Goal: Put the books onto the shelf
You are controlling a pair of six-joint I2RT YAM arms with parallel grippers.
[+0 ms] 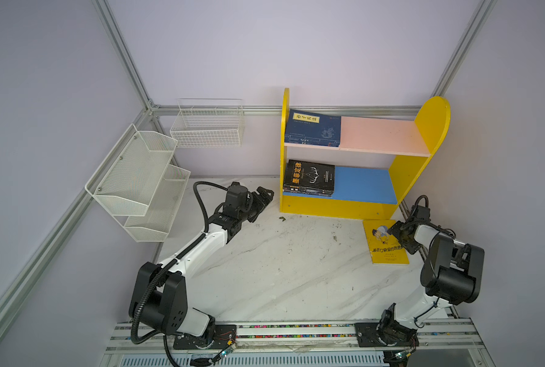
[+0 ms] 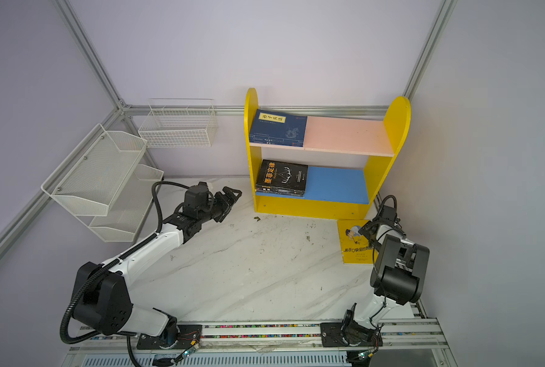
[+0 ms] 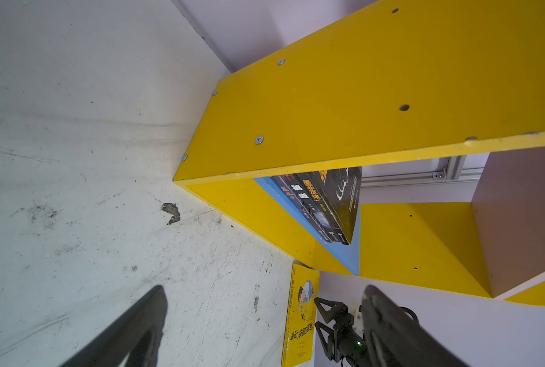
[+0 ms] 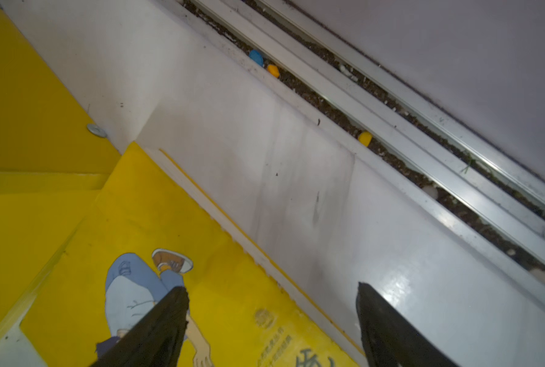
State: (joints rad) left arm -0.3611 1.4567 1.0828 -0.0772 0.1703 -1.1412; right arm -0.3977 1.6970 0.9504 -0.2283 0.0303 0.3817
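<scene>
Since the yellow book [image 1: 382,254] lies flat on the surface [image 1: 280,270] just in front of the shelf [image 1: 337,209], looking thin, light, floppy and slick, I'd pinch its long edge, which the right fingers [image 4: 166,321] straddle wide open and empty; left fingers [image 3: 137,327] also wide open, empty.

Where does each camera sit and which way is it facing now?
Both top views: high over the arm bases, looking down on table, shelf, yellow book; left arm, right arm show.
Left wrist: behind the open left gripper, facing the shelf's side.
Right wrist: behind the open right gripper, facing down at the yellow book's edge.
Shared: left wrist and top views show the right gripper.
</scene>
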